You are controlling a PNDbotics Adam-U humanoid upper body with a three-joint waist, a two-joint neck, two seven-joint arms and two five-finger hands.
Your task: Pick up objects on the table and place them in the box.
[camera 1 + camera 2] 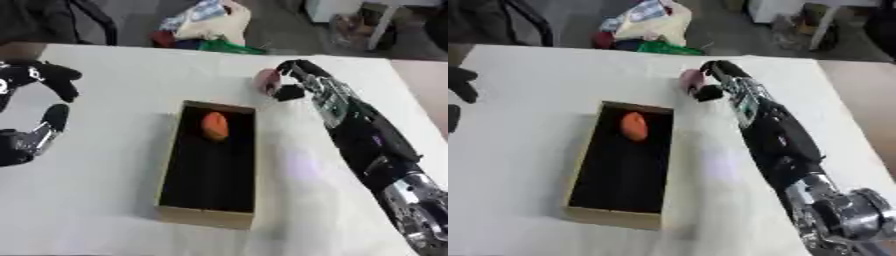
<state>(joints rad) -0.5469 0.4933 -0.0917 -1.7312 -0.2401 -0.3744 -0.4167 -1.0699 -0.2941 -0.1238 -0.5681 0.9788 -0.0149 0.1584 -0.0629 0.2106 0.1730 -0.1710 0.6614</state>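
Observation:
A shallow wooden box [172, 150] with a dark inside lies in the middle of the white table. An orange object [214, 126] rests in its far end. Beyond the box's far right corner, my right hand [294, 80] has its fingers and thumb curled round a small pink object [266, 80], close above the tabletop. My left hand [35, 105] hovers at the left edge, fingers relaxed and apart, holding nothing.
The white table [105, 190] has its far edge close behind my right hand. Bags and coloured clutter [206, 27] lie on the floor past that edge. A dark chair [52, 20] stands at the back left.

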